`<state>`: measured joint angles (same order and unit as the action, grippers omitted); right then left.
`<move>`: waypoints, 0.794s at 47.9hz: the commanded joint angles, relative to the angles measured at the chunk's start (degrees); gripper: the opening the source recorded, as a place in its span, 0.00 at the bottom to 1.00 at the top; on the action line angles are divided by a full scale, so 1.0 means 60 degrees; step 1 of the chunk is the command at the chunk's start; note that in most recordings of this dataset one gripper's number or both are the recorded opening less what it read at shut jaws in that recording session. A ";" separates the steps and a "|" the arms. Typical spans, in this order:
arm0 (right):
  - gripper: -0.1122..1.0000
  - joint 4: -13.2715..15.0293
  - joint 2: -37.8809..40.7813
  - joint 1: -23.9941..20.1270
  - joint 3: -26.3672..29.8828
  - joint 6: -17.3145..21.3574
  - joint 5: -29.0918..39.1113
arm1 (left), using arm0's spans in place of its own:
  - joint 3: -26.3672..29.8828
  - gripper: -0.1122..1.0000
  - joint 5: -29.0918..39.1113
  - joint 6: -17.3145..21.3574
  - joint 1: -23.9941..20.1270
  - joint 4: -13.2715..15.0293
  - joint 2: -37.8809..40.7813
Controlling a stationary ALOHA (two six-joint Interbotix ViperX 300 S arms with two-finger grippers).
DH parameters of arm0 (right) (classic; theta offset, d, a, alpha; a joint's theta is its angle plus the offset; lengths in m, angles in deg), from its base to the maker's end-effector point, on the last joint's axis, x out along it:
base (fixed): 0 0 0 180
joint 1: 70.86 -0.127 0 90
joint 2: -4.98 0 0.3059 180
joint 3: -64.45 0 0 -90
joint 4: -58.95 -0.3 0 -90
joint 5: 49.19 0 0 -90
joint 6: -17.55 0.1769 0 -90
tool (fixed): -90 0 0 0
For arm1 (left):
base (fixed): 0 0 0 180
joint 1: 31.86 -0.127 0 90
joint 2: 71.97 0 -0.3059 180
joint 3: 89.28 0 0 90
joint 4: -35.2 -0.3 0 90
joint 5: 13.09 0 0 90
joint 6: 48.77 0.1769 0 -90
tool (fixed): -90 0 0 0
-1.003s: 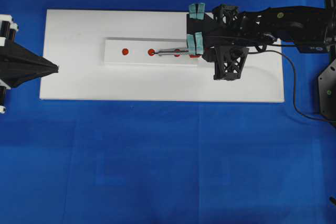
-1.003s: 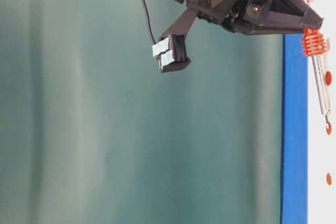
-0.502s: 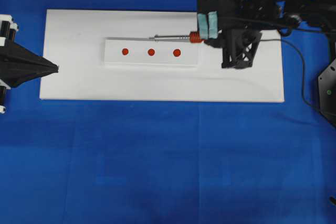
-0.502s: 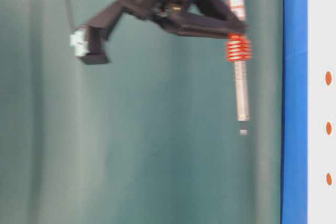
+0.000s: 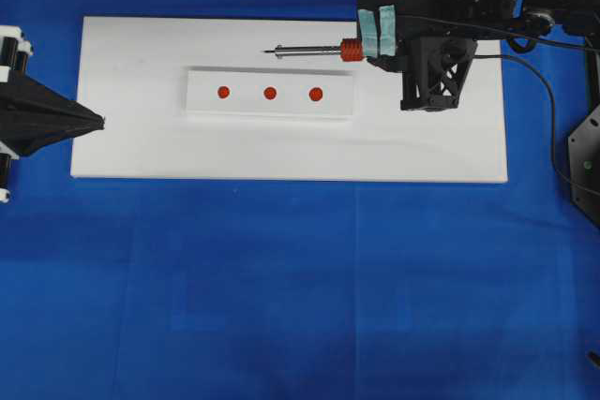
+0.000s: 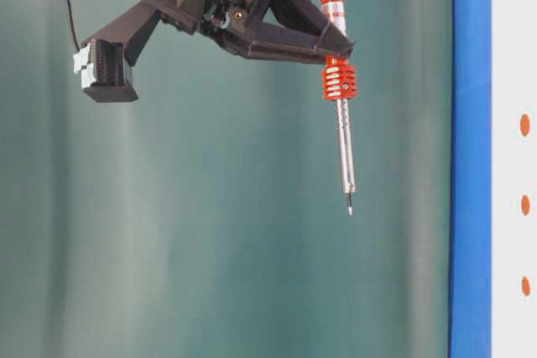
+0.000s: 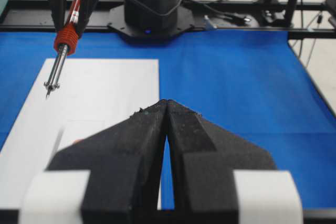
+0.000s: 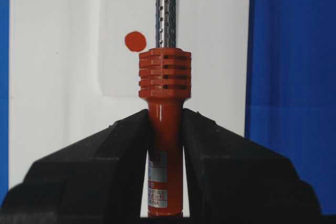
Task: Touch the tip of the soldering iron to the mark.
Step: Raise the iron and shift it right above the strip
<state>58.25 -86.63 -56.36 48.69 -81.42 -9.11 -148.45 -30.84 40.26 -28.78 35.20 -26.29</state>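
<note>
White board [image 5: 141,147] on blue cloth [image 5: 281,288]

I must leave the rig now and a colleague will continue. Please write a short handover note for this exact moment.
Right gripper: shut on the red-orange handled soldering iron, held in the air.
Left gripper: shut, holding nothing, parked at the left edge of the large white board.
Iron: its thin metal tip is lifted clear of the board and, from overhead, lies beyond the far edge of the small white strip.
Three red dot marks sit in a row on the strip.
Done: iron grasped.
Left: the tip touches no mark now; lower it onto the mark.
</note>
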 commanded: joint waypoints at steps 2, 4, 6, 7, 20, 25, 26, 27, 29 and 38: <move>0.16 0.0015 -0.0161 -0.0015 0.0205 0.0015 -0.0015 | 0.0088 0.10 -0.0088 -0.0015 0.0029 0.0000 0.0029; 0.16 0.0015 -0.0176 -0.0029 0.0190 0.0015 0.0000 | 0.0088 0.10 -0.0103 -0.0015 0.0029 0.0000 0.0029; 0.16 0.0029 -0.0190 -0.0015 0.0146 0.0015 0.0000 | 0.0088 0.10 -0.0088 -0.0015 0.0029 0.0000 0.0029; 0.16 0.0029 -0.0205 -0.0015 0.0132 0.0015 0.0000 | 0.0088 0.10 -0.0088 -0.0015 0.0029 -0.0015 0.0029; 0.16 0.0059 -0.0776 0.0059 -0.0601 0.0044 0.0000 | 0.0088 0.10 -0.0088 -0.0015 0.0029 0.0000 0.0029; 0.16 0.0059 -0.1201 0.0132 -0.0996 0.0117 0.0000 | 0.0073 0.10 -0.0103 -0.0015 0.0029 0.0000 0.0029; 0.16 0.0059 -0.1289 0.0146 -0.1055 0.0146 0.0000 | 0.0088 0.10 -0.0088 -0.0015 0.0029 0.0000 0.0029; 0.16 0.0059 -0.1377 0.0161 -0.1113 0.0161 0.0000 | 0.0088 0.10 -0.0088 -0.0015 0.0029 0.0000 0.0029; 0.16 0.0059 -0.1523 0.0176 -0.1245 0.0205 0.0000 | 0.0073 0.10 -0.0088 -0.0015 0.0029 0.0000 0.0029; 0.16 0.0117 -0.2139 0.0190 -0.1714 0.0293 0.0146 | 0.0073 0.10 -0.0088 -0.0015 0.0029 -0.0015 0.0044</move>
<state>58.78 -97.61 -55.31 38.32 -79.84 -8.32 -148.45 -30.84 40.26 -28.78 35.20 -26.29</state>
